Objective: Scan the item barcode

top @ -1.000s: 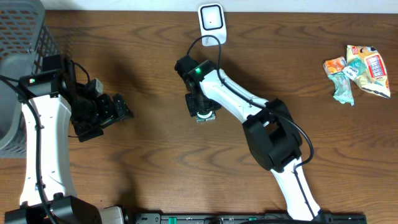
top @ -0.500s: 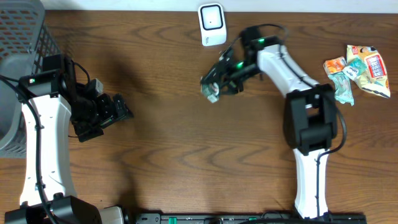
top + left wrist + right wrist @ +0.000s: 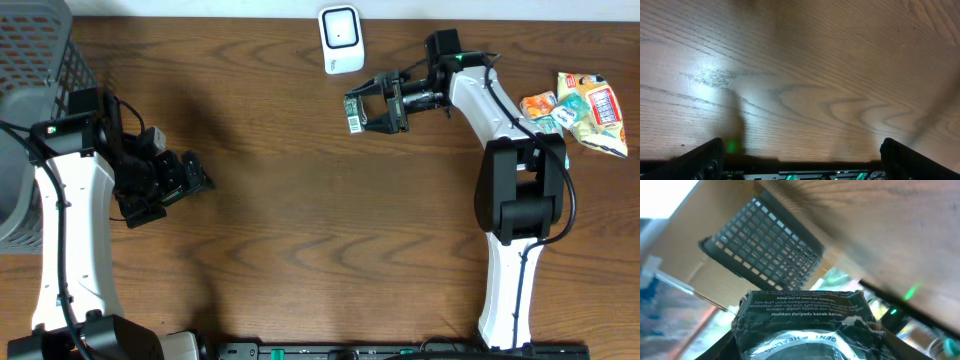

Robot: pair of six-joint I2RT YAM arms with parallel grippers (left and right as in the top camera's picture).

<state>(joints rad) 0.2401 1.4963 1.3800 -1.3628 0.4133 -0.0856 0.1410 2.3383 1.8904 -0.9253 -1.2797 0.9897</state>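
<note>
Step in hand: presentation of the item to the reader. I am holding the ointment pack off the table in my right gripper, in the upper middle of the overhead frame. My fingers are clamping it from both sides. In the right wrist view the pack is filling the lower middle of the frame, dark, with white print across its top edge. The mesh basket is showing beyond it in that view.

The barcode scanner is standing at the top centre edge of the overhead frame. It is near the pack, just up and to the left of it, and not touching it. A pale barcode label is showing on the pack's outer end. Its bars are too small for me to read, and I cannot tell whether it is facing the scanner's window.

My left gripper is hanging idle at the left of the frame, well apart from the work. Its fingers are spread wide over bare wood, holding nothing. Snack packets are lying at the upper right edge.

Judgement: the pick is done and the scan is not yet confirmed. The next move is lowering the pack back toward the table, with a wrist turn, so that the gripper is pointing down.
</note>
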